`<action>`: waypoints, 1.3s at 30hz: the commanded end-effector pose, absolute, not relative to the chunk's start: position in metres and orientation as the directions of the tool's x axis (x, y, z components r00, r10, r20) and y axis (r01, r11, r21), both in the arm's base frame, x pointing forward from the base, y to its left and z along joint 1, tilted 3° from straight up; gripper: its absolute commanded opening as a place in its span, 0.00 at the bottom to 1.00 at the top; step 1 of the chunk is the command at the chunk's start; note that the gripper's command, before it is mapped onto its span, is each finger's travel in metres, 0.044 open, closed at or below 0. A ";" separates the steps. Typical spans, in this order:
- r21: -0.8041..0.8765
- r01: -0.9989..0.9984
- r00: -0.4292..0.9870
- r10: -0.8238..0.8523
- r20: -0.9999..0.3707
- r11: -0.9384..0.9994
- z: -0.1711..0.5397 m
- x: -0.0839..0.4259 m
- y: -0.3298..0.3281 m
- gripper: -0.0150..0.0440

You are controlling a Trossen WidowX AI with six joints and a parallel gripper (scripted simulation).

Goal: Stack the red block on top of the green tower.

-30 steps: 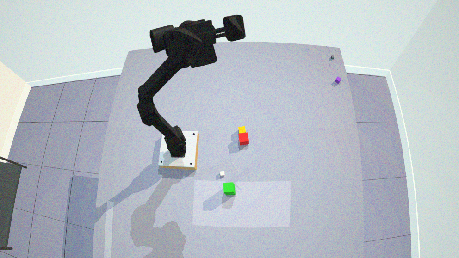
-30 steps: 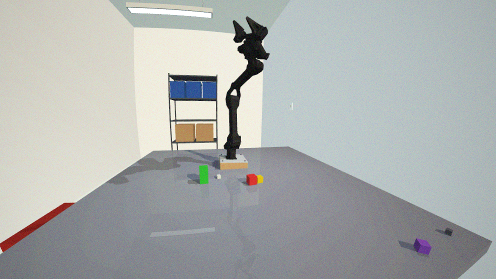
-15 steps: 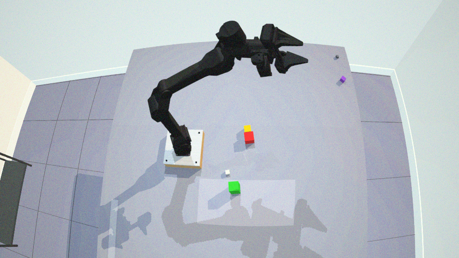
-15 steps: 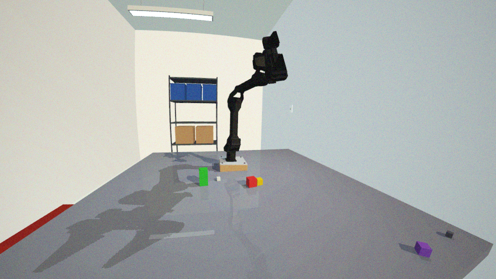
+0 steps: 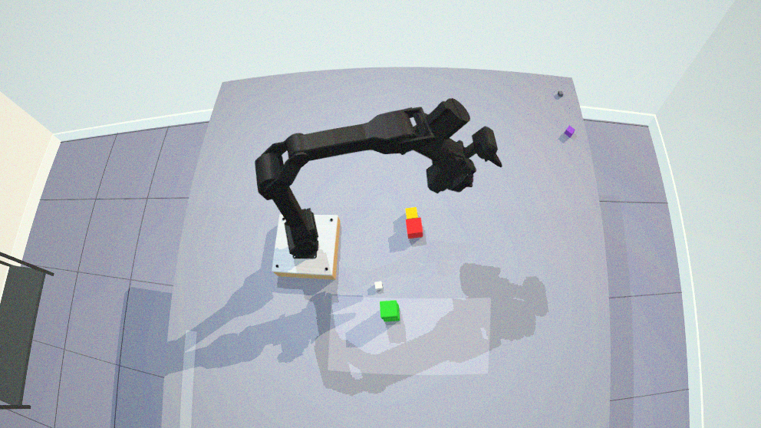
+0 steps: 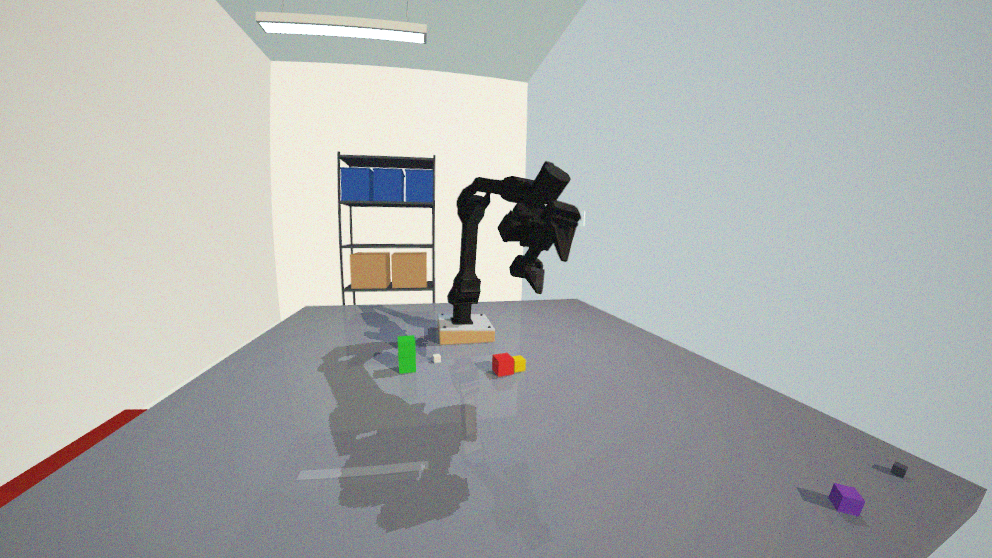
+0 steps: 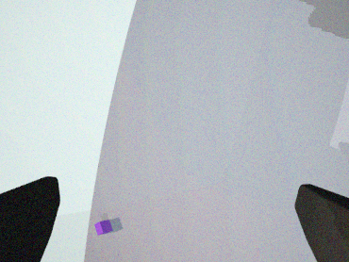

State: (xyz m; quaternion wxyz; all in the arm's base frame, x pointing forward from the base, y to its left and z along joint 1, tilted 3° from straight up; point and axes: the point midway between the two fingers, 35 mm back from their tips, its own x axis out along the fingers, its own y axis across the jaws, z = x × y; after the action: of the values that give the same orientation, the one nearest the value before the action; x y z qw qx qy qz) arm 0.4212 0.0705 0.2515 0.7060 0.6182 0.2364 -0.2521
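The red block point(image 5: 414, 228) point(image 6: 502, 365) sits on the table, against or very close beside a smaller yellow block point(image 5: 411, 212) point(image 6: 519, 363). The green tower point(image 5: 389, 310) point(image 6: 407, 354) stands upright on the table, with nothing on top. My gripper point(image 6: 552, 276) point(image 7: 183, 196) is wide open and empty, high above the table, its fingers tilted down. In the top view it appears beyond the yellow block, away from the tower. The red block and the tower are outside the wrist view.
A small white cube point(image 5: 378, 286) point(image 6: 436, 358) lies near the tower, on the side toward the red block. A purple block point(image 5: 569, 131) point(image 6: 847, 499) point(image 7: 105, 227) and a small dark cube point(image 5: 560, 93) point(image 6: 899, 469) point(image 7: 116, 224) lie near a far table corner.
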 end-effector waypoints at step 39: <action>0.040 0.994 0.035 0.053 -0.998 0.100 0.044 0.286 0.050 1.00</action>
State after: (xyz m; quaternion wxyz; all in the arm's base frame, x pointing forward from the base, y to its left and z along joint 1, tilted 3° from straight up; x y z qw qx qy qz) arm 0.2880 0.0499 0.0507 0.5230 0.4989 0.5241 -0.4504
